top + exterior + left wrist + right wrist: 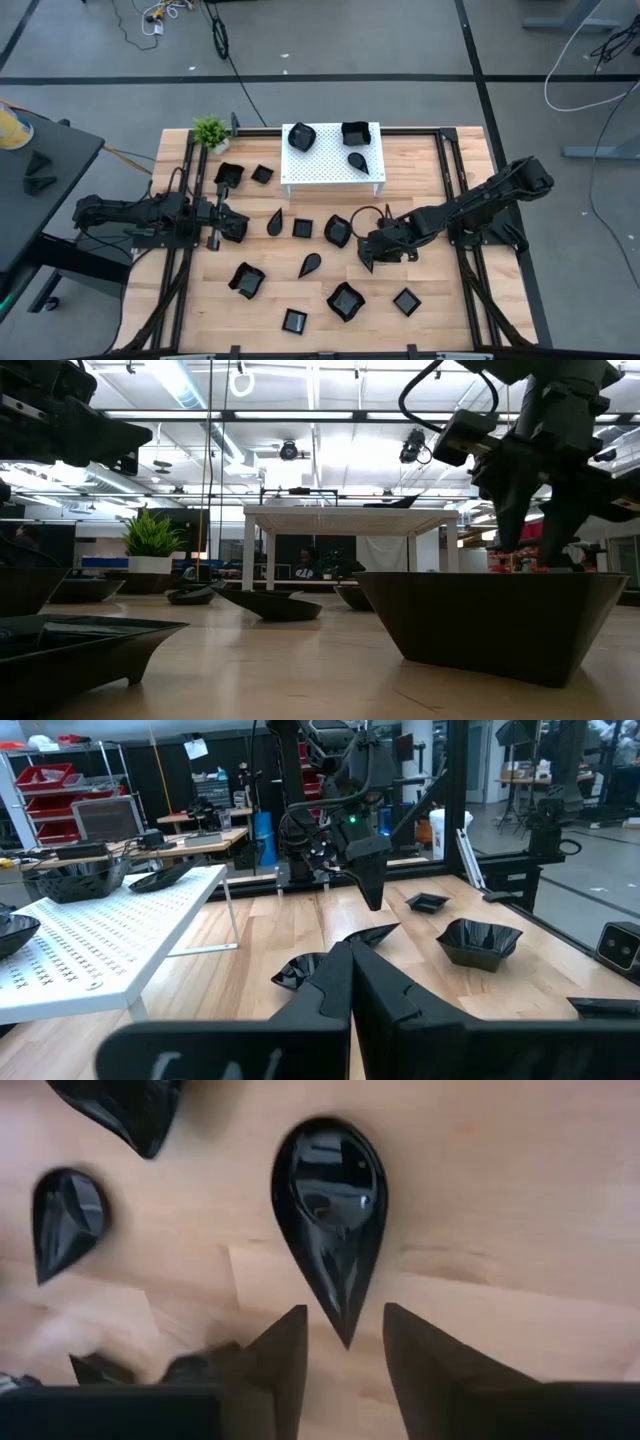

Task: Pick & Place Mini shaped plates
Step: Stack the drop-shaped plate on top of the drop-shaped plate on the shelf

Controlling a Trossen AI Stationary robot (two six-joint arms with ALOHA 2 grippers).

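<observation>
Several glossy black mini shaped plates lie flat on the wooden table (440,320). One teardrop plate (330,1205) (310,265) lies near the table's middle. My right gripper (345,1325) (366,256) hangs open over the table just right of it, pointing steeply down. In the right wrist view its two fingers stand on either side of the plate's pointed tip (346,1338), apart from it. In the low view the gripper (532,545) shows behind a deep plate (500,625). My left gripper (350,985) (238,226) waits shut and level at the table's left.
A white perforated stand (330,172) at the far middle carries three black plates. A small green plant (210,131) stands at the far left corner. A second teardrop plate (62,1220) and other plates (345,300) lie around the right gripper. Black rails run along both sides.
</observation>
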